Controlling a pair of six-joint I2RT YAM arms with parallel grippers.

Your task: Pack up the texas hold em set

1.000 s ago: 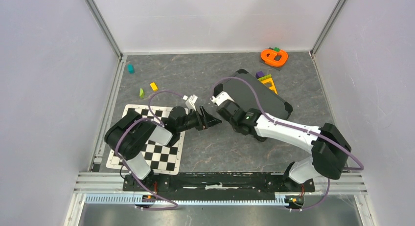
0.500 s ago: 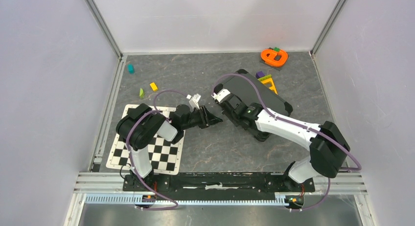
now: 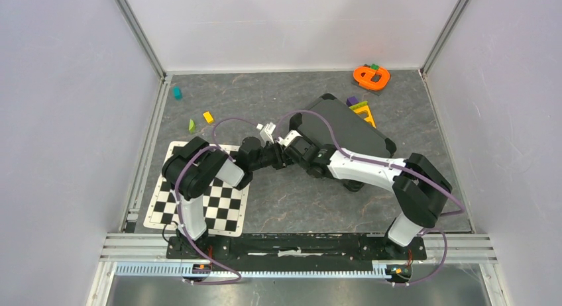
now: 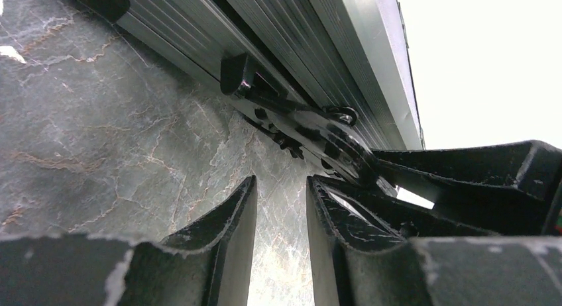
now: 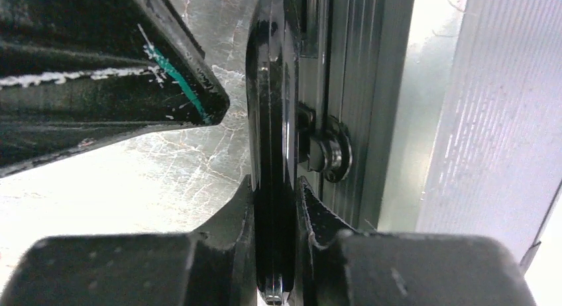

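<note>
Black and closed, the hard case lies flat and at a slant on the grey marbled table, right of the middle and toward the far side. Both arms reach in to its near-left edge, where they meet. In the right wrist view the right gripper is clamped on the glossy black handle, one finger pressed against each face of it, with the ribbed metal trim of the case just beyond on the right. One finger of the other arm, marked with a teal streak, juts in at the upper left of that view, close to the handle but apart from it. The left gripper sits low over the table with its jaws parted; only bare marbled surface shows in the gap between them, so it holds nothing. Ahead of it lies the ribbed trim of the case, with the handle's bracket fixed to it. A black-and-white checkered mat lies at the near left, partly under the left arm. A yellow block, a green piece and a teal block are scattered at the far left. An orange toy sits in the far right corner, and a yellow toy lies just beside the case's far edge.
</note>
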